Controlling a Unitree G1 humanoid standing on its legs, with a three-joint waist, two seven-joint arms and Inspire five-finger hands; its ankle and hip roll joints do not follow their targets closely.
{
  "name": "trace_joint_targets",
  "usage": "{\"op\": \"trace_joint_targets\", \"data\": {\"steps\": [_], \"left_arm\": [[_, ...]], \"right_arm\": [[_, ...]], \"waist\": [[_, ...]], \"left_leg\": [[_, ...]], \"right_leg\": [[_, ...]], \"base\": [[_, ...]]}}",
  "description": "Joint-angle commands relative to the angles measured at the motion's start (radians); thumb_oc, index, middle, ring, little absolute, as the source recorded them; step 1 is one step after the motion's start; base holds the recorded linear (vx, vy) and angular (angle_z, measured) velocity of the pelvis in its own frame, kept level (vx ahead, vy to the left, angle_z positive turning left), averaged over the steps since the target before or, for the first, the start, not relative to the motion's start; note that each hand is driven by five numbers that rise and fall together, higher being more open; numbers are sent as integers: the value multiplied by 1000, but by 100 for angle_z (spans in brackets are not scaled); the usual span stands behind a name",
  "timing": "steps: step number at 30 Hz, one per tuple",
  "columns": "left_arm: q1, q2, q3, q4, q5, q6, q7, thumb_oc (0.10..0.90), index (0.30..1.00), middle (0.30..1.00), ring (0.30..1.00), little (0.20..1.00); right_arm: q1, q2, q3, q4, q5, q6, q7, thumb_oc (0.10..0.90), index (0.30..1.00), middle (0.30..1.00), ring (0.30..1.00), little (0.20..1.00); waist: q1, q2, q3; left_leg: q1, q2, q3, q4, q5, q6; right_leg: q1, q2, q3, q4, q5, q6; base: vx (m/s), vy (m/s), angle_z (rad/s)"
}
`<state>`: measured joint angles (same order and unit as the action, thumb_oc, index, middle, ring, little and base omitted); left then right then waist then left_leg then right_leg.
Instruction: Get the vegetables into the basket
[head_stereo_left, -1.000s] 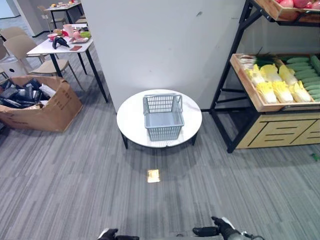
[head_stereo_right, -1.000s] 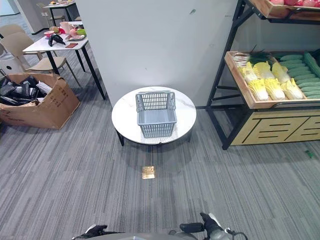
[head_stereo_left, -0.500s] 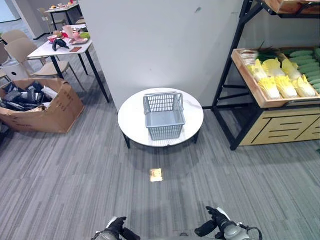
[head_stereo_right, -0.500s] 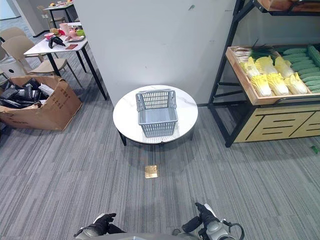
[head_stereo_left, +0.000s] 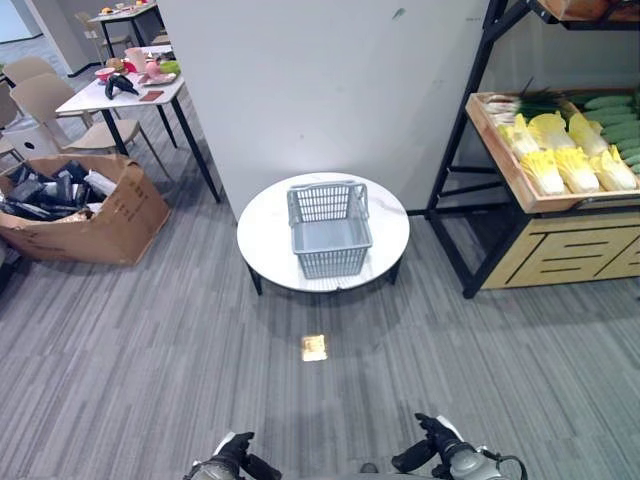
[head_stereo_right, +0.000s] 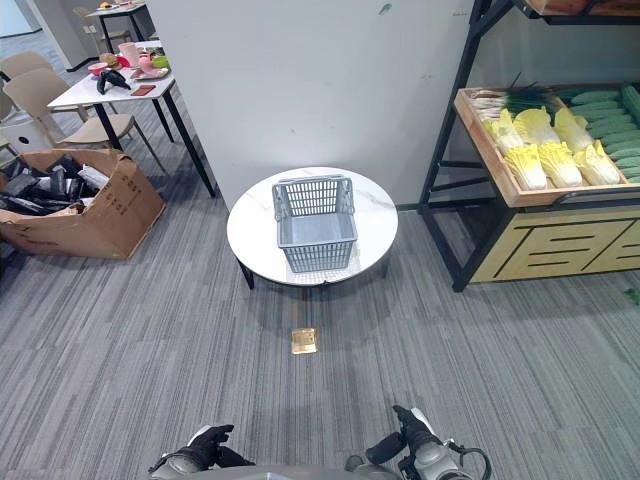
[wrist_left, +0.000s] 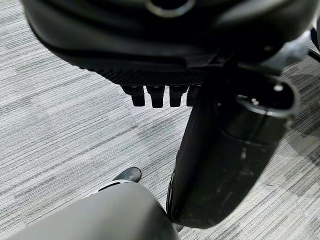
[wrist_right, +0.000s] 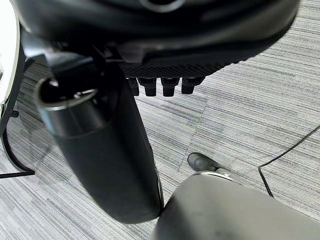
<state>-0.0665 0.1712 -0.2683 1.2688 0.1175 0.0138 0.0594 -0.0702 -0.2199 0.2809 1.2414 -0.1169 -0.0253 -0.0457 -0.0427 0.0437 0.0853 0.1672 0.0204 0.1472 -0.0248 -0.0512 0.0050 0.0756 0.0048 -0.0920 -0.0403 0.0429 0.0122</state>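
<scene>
A grey plastic basket (head_stereo_left: 329, 228) stands empty on a low round white table (head_stereo_left: 265, 236) straight ahead. To the right, a wooden shelf tray (head_stereo_left: 497, 155) holds pale yellow cabbages (head_stereo_left: 560, 165), green cucumbers (head_stereo_left: 608, 103) and spring onions (head_stereo_left: 528, 101). My left hand (head_stereo_left: 232, 457) and right hand (head_stereo_left: 441, 455) hang low at the near edge, far from the basket and the shelf. Both wrist views show relaxed fingers (wrist_left: 160, 95) (wrist_right: 165, 86) over the carpet with nothing in them.
A grey pillar (head_stereo_left: 320, 90) rises behind the round table. At the left sit an open cardboard box (head_stereo_left: 85, 210) of dark items and a white desk (head_stereo_left: 120, 95) with chairs. A brass floor plate (head_stereo_left: 314, 347) lies in the carpet before the table.
The camera has shifted slightly, so the whole scene sits a little differently. Both hands have come up a bit at the bottom edge. Basket and vegetables stay put.
</scene>
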Motion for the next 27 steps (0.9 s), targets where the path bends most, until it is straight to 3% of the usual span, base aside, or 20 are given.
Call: {"op": "trace_joint_targets", "data": {"steps": [1,27], "left_arm": [[-12,22,-21,60,21,0,2,900,1000,1000,1000,1000],[-29,30,-20,50,11,3,-2,900,1000,1000,1000,1000]], "right_arm": [[13,-25,56,86,-8,21,-2,900,1000,1000,1000,1000],[-4,-34,53,88,-14,31,4,900,1000,1000,1000,1000]], "waist": [[-7,-52,-4],[-5,-58,13]], "left_leg": [[-27,23,2,-62,73,-84],[-27,9,11,-62,63,-70]], "right_leg": [[49,-93,0,-47,-7,121],[41,-111,9,-47,4,130]], "base": [[0,0,0],[2,5,0]]}}
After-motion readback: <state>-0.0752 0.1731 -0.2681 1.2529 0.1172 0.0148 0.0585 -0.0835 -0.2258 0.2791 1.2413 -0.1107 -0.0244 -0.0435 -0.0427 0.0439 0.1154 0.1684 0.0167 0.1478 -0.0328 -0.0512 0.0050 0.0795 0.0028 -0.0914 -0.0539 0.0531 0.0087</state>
